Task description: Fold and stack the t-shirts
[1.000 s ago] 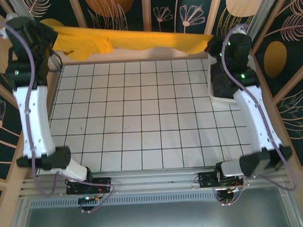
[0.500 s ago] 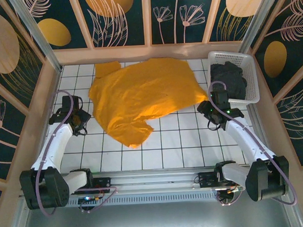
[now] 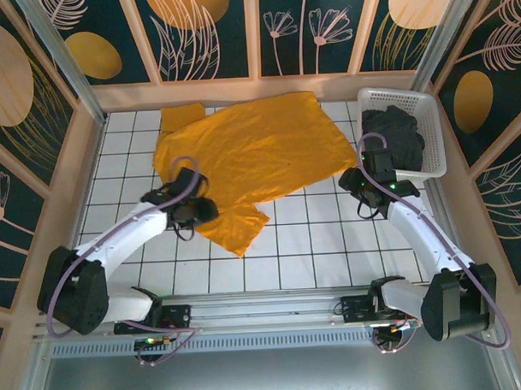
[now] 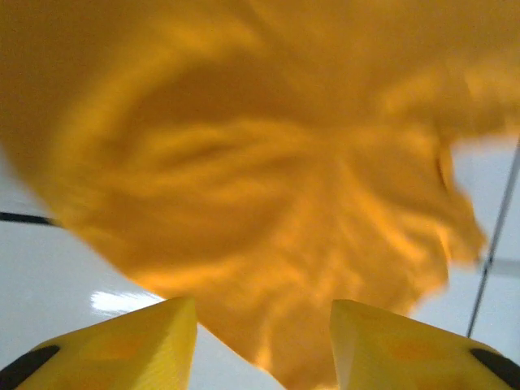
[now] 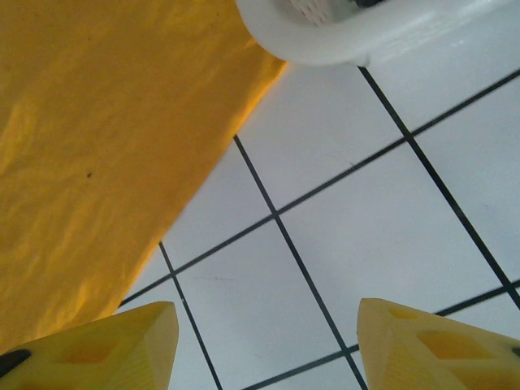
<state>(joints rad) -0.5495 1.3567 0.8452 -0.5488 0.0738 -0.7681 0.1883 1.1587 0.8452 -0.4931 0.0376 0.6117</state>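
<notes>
The mustard t-shirt (image 3: 263,152) lies spread out, somewhat rumpled, on the tiled table, with one sleeve (image 3: 182,117) at the back left. The dark t-shirt (image 3: 394,135) sits bunched in the white basket. My left gripper (image 3: 205,212) hovers low over the mustard shirt's near-left part. In the left wrist view the gripper (image 4: 264,325) is open, and the blurred cloth (image 4: 268,187) reaches in between the fingers. My right gripper (image 3: 361,190) is by the shirt's right corner. In the right wrist view the gripper (image 5: 264,325) is open over bare tile, with the shirt's edge (image 5: 106,154) to its left.
The white mesh basket (image 3: 392,93) stands in the back right corner, and its rounded corner (image 5: 325,36) lies just beyond my right fingers. Wooden walls (image 3: 257,88) ring the table. Bare tiles (image 3: 314,244) stretch across the near half, in front of the arm bases.
A second ago both grippers held the mustard shirt stretched high at the back. It has since been let go and lies flat. My left gripper has moved right over its near-left part.
</notes>
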